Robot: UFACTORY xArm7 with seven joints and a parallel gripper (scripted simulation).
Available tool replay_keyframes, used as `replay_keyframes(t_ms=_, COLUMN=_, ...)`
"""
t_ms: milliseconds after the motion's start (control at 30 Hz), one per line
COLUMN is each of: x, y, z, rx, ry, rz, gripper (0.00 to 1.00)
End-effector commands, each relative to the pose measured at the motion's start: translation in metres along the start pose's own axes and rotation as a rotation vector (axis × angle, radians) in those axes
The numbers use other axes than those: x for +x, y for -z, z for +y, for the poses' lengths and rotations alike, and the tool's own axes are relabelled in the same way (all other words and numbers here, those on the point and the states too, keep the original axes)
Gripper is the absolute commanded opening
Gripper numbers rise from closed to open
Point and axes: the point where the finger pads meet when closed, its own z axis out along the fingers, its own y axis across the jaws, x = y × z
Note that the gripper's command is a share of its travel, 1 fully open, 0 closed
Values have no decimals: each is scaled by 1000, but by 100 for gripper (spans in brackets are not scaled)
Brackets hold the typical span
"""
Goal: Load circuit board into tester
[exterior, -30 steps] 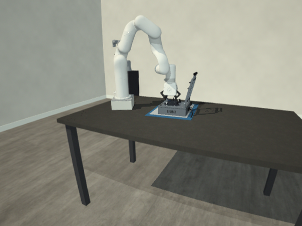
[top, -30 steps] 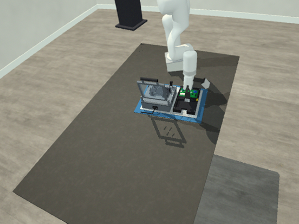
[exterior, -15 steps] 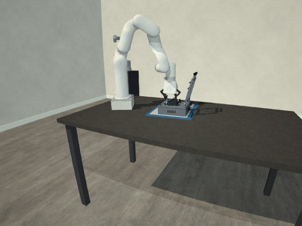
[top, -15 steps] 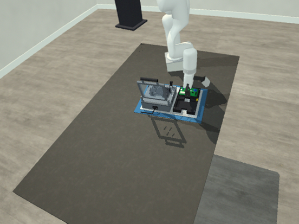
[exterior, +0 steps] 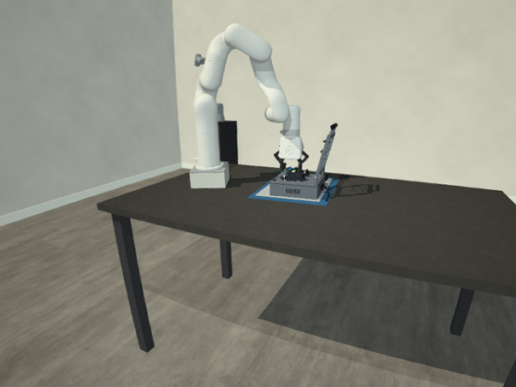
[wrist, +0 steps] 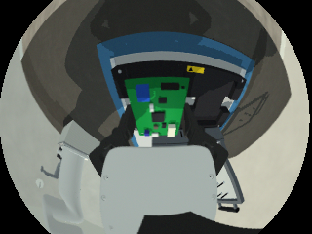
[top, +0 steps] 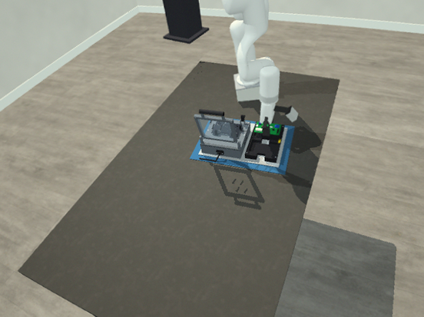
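My gripper (top: 266,128) (exterior: 291,167) (wrist: 158,110) is shut on the long edges of the green circuit board (top: 274,128) (wrist: 146,116). The board is face up, a little above the black tray (top: 250,150) (wrist: 219,78). Its white connector (wrist: 171,131) is at the end toward the tester. The tester (top: 218,148) (exterior: 295,189) stands beside the tray. Its lid (top: 199,127) (exterior: 326,154) stands open, with a black handle (top: 211,112) (exterior: 334,126) at its top. The black latch hook (top: 243,118) is upright. The pins cannot be made out.
A blue-edged mat (top: 288,144) (exterior: 258,195) (wrist: 146,39) lies under the tester and tray on the dark table (top: 172,225) (exterior: 232,214). The raised lid rises above the tester body on the side away from the robot base (top: 248,92) (exterior: 208,178).
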Motion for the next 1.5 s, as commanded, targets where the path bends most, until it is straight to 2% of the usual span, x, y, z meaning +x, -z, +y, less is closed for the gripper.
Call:
replay_keyframes(t_ms=0, x=1, y=2, z=1, rx=-3, ry=0, rz=2, gripper=79)
replay_keyframes(t_ms=700, x=1, y=7, z=1, rx=-3, ry=0, rz=2, gripper=79)
replay_keyframes(t_ms=1467, x=1, y=60, z=1, rx=-3, ry=0, rz=2, gripper=79)
